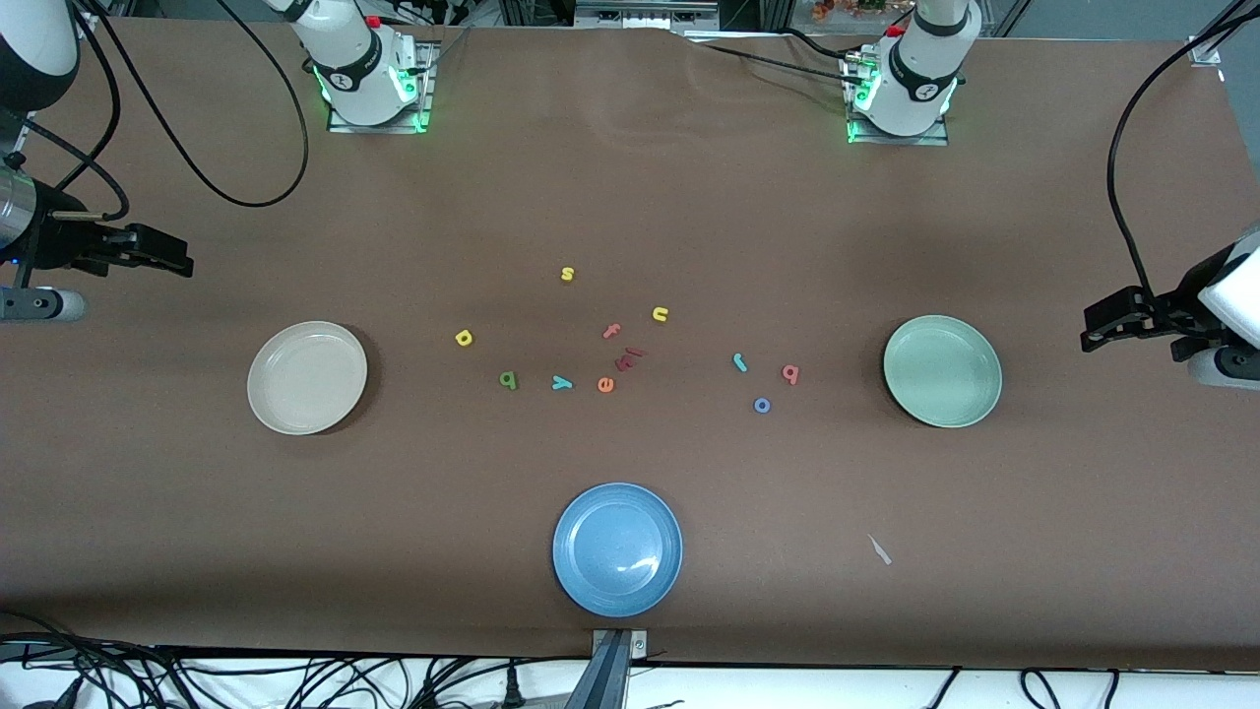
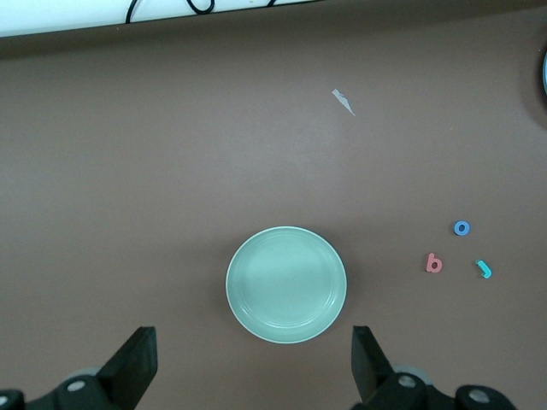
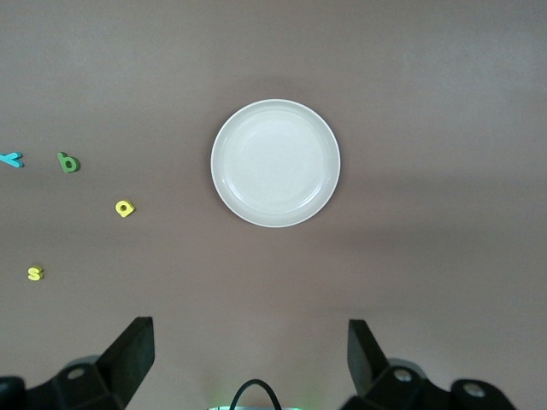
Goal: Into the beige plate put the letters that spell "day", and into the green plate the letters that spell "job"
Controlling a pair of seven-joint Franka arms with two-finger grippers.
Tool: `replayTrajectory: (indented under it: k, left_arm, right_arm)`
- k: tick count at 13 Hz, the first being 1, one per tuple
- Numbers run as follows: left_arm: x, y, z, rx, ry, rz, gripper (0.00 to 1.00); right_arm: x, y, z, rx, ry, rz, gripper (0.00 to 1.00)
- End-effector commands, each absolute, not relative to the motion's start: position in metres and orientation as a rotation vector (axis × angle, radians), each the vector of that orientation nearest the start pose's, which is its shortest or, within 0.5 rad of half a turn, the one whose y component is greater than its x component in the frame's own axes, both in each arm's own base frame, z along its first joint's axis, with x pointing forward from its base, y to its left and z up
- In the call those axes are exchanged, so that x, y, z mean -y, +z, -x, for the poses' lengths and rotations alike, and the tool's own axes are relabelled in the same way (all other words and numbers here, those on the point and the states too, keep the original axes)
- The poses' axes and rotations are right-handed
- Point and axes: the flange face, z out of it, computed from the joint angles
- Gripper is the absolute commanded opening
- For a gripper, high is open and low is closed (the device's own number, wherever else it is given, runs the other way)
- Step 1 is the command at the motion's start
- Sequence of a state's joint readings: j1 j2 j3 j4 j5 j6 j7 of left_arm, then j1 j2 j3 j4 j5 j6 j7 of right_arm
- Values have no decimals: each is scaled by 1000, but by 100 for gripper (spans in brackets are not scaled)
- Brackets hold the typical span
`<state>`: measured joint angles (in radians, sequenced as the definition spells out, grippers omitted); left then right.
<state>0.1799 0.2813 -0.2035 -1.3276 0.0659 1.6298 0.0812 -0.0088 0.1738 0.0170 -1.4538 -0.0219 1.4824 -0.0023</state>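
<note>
The letters that spell "day" (image 1: 509, 366) lie loose mid-tabletop, the letters that spell "job" (image 1: 763, 382) beside them toward the green plate (image 1: 942, 371). That plate and the beige plate (image 1: 307, 377), near opposite tabletop ends, hold nothing: all six remain. Left pincer (image 1: 1117, 323) and right pincer (image 1: 157, 252) wait, fingers apart.

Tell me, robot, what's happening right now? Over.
Left gripper and right gripper open, waiting at table ends. Beige plate and green plate bare. Letters on table between; nothing blocking.

beige plate (image 1: 306, 377), green plate (image 1: 942, 370), letters between
</note>
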Motion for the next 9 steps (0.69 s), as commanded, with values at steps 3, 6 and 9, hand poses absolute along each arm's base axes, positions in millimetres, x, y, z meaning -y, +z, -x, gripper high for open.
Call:
replayTrajectory:
  k: [3, 6, 9]
  left_arm:
    - [-10, 582, -641, -140, -32, 3119, 100]
    - [-9, 577, -643, -144, -21, 3121, 100]
    - [-8, 576, -644, -144, -18, 3123, 100]
  right_arm:
    - [-2, 576, -596, 6, 214, 3166, 100]
    - [-2, 576, -596, 6, 214, 3166, 100]
    - [-2, 576, -596, 6, 211, 3166, 100]
